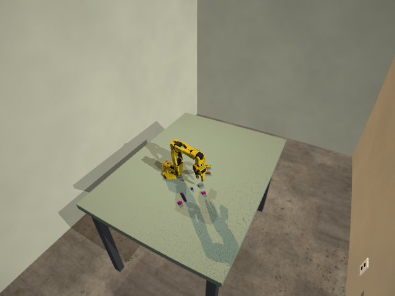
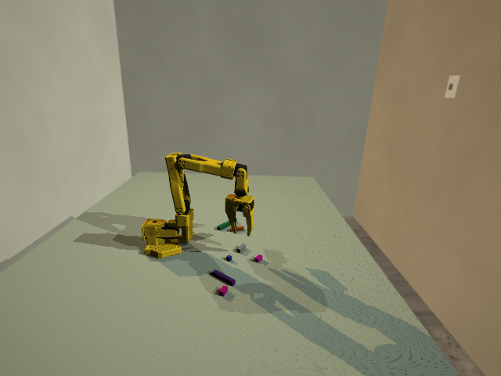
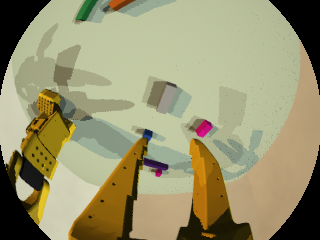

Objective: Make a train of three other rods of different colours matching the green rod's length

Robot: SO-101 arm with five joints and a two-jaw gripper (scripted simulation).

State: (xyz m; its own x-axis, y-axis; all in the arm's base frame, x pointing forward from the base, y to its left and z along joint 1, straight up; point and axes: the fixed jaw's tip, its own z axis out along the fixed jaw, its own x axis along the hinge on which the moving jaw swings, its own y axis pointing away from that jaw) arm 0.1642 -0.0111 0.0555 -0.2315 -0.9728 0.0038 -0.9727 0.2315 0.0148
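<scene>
My gripper (image 2: 241, 233) hangs just above the table, its jaws a little apart with nothing between them; in the wrist view (image 3: 172, 143) the gap is empty. The green rod (image 2: 223, 225) and the orange rod (image 2: 237, 228) lie side by side just behind the fingers, apart from each other. In front of the gripper lie a grey rod (image 2: 241, 247), a blue rod (image 2: 228, 258) and a magenta rod (image 2: 257, 258), each separate. Nearer the camera lie a purple rod (image 2: 223, 277) and a second magenta rod (image 2: 222, 290).
The arm's yellow base (image 2: 161, 238) stands to the left of the rods. The table's right edge (image 2: 364, 243) runs beside a brown wall. Long shadows of the arm fall across the table front.
</scene>
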